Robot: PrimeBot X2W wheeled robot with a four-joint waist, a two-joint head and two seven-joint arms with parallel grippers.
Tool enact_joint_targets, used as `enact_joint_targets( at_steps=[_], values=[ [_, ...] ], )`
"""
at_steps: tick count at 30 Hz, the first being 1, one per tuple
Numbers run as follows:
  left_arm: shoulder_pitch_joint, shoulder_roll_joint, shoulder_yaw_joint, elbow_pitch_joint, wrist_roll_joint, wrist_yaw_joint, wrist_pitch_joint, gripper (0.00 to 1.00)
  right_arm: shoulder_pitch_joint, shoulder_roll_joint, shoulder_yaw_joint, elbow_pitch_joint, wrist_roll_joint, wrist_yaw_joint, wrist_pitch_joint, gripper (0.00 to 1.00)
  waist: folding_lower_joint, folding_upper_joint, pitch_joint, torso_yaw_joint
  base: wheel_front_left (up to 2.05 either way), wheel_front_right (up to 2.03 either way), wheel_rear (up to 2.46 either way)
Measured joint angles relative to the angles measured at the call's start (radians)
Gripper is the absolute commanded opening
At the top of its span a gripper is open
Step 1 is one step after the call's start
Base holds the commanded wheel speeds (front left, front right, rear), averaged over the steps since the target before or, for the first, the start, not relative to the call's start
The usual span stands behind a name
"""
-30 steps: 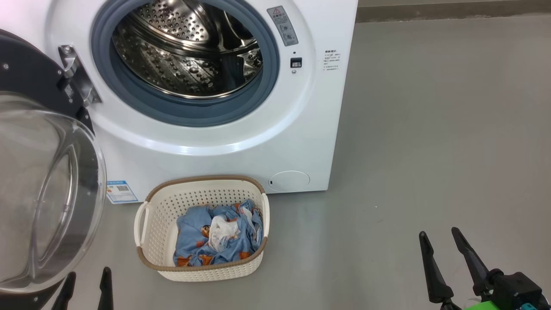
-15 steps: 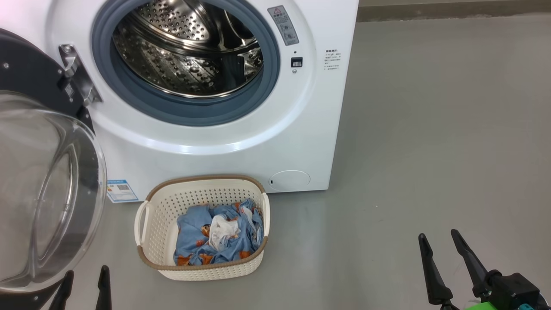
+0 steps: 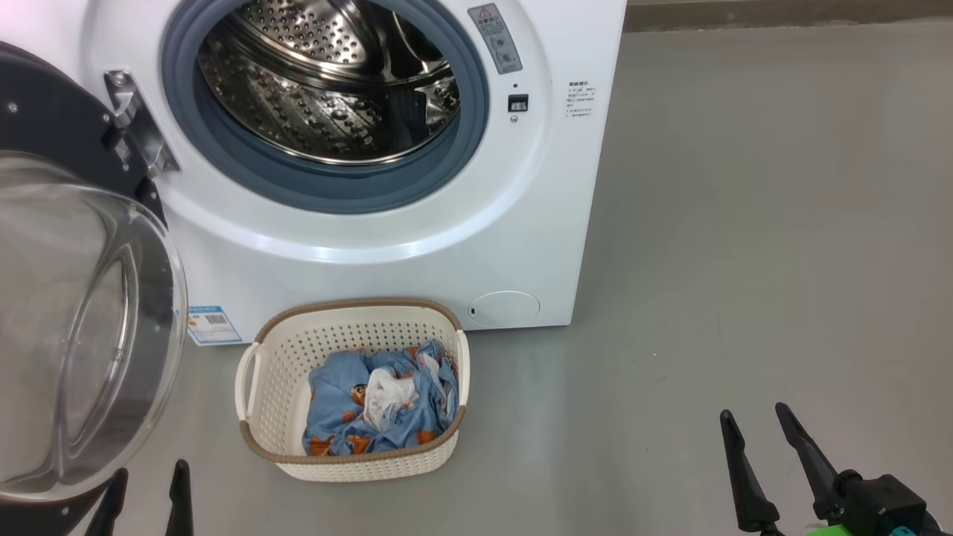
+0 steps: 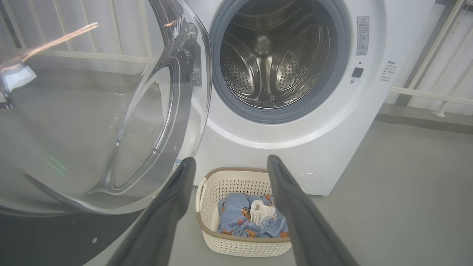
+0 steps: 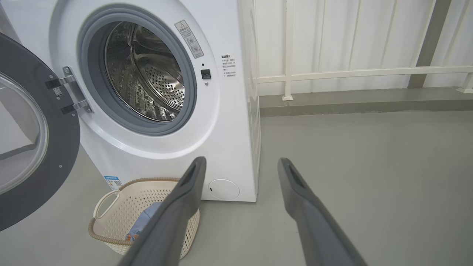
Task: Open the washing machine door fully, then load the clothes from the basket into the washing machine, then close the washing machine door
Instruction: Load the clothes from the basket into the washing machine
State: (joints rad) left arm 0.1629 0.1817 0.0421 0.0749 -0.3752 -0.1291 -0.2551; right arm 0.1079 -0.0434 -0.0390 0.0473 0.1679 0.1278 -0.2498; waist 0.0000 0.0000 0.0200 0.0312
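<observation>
1. My head camera and both grippers are shifting; door (image 3: 82,335) is hanging open, clothes (image 3: 350,406) are lying in basket (image 3: 357,469) before washer (image 3: 521,223).
2. Left gripper (image 4: 231,159), gaping empty, is aiming there; I'm favouring a deep central pinch.
3. Right gripper (image 5: 241,160), also gaping, is held aside.

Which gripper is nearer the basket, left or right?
The left gripper, open beside the washing machine door; the basket sits just to its right. The right gripper, also open, stands much farther off across the floor.
</observation>
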Motion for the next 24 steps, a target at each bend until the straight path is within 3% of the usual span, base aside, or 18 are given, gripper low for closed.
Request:
enact_joint_targets(
  at_steps=[9, 24],
  values=[
    [0.000, 0.000, 0.002, 0.012, 0.000, 0.000, 0.000, 1.00, 0.000, 0.000, 0.004, 0.010, 0.002, 0.000, 0.000, 1.00, 0.0000, 0.0000, -0.008, 0.000, 0.48, -0.48, 0.00],
    [-0.004, 0.000, 0.000, 0.006, -0.002, 0.000, 0.000, 1.00, 0.000, 0.001, 0.014, 0.017, 0.003, 0.000, 0.000, 1.00, 0.0000, 0.0000, -0.009, 0.001, 1.50, -1.50, 0.00]
  ],
)
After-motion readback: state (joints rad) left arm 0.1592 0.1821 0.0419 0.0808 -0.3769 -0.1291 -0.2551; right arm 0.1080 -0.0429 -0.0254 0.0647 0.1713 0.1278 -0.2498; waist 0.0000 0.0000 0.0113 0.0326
